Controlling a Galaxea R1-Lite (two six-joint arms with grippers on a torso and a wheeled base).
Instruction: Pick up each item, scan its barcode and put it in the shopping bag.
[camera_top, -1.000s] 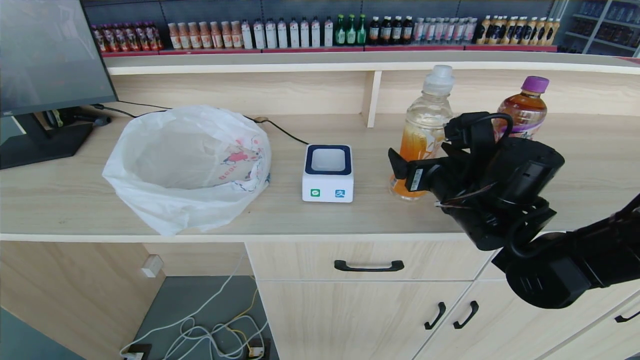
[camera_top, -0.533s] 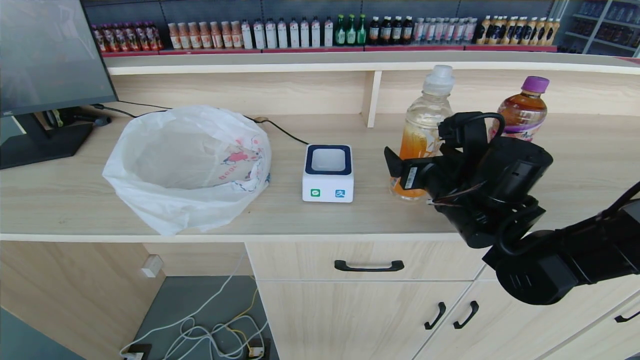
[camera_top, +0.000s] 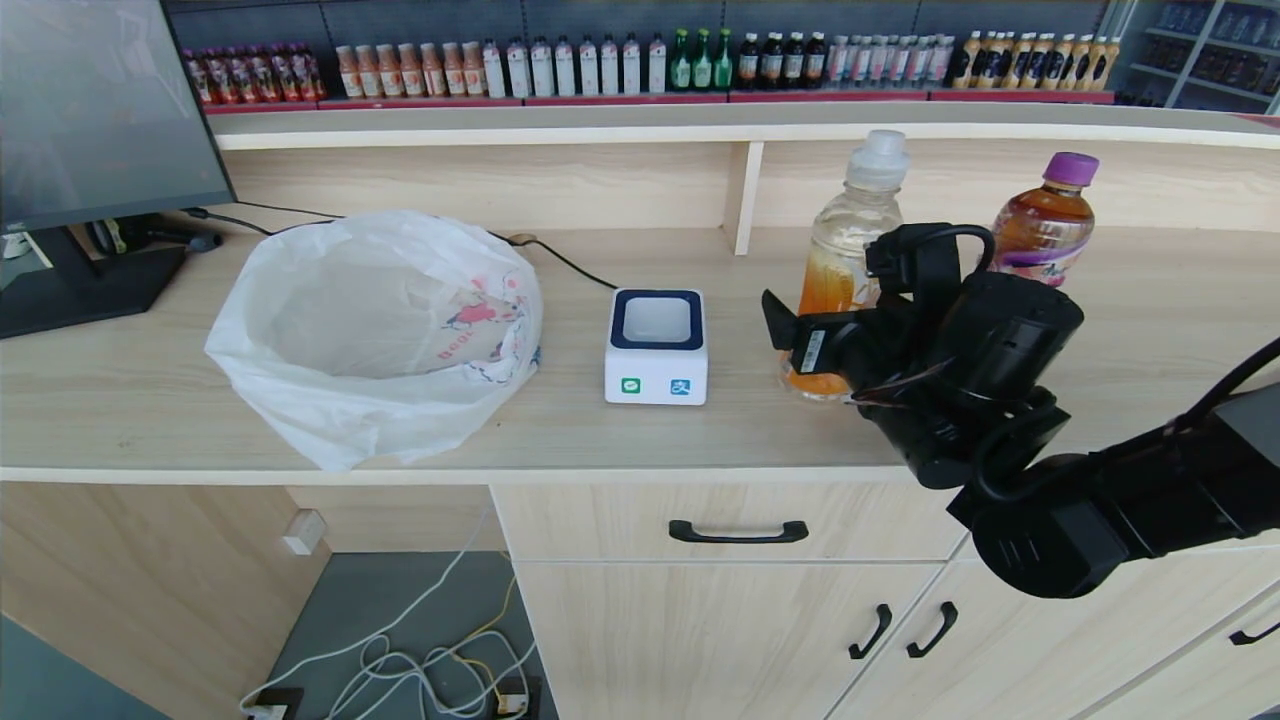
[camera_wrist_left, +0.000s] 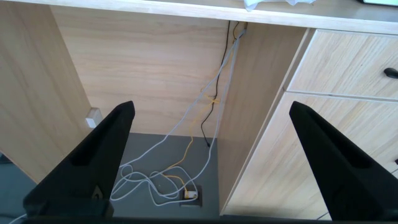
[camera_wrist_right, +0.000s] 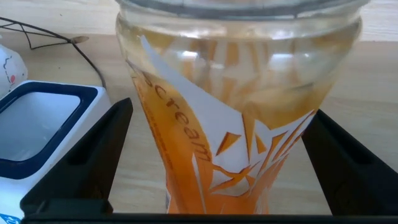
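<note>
Right tool spread around the orange-labelled bottle

The clear plastic bottle with an orange label and a white cap (camera_top: 845, 262) stands upright on the pale wooden tabletop (camera_top: 150, 400), and the black right tool (camera_top: 830, 292) has a finger on either side of it, spread wide and not pinching it. Just to the bottle's left sits the white box scanner with a dark blue rim (camera_top: 655, 345), and beyond that the open white plastic shopping bag (camera_top: 370, 330). A purple-capped bottle of brown drink (camera_top: 1045, 225) stands behind and to the right. The left tool (camera_wrist_left: 211, 180) hangs higher than the tabletop, fingers spread, above loose cables on the floor (camera_wrist_left: 155, 180).
</note>
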